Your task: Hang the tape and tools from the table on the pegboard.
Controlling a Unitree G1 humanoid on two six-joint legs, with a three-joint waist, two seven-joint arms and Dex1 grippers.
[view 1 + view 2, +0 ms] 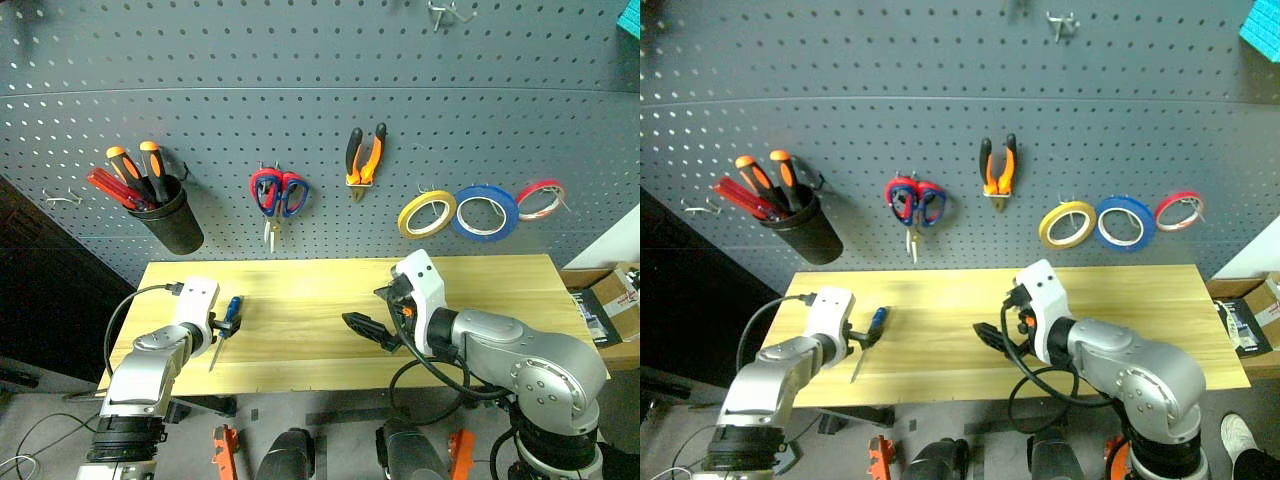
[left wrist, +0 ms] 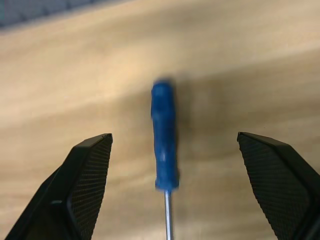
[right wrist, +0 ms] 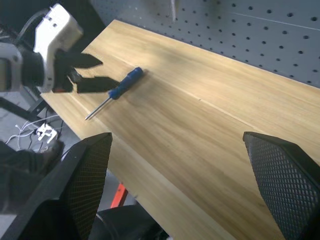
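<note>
The left gripper (image 1: 226,330) has its fingers spread wide around the blue screwdriver (image 1: 228,322) lying on the table (image 1: 320,375), the right gripper (image 1: 372,330) also wide and empty, while tape (image 1: 427,214) and pliers (image 1: 365,155) already hang on the pegboard (image 1: 300,80) (screwdriver likely next).

A workshop is showing here: a grey pegboard (image 1: 320,90) across the frame's top is carrying pliers (image 1: 365,157), scissors (image 1: 277,195) and tape rolls (image 1: 482,211) above a wooden table (image 1: 500,290).

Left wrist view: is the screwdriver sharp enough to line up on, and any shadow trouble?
Left wrist view: the blue screwdriver is soft and blurred between the open left claw, with a dim shadow band across the table. Right wrist view: it shows more crisply.
</note>
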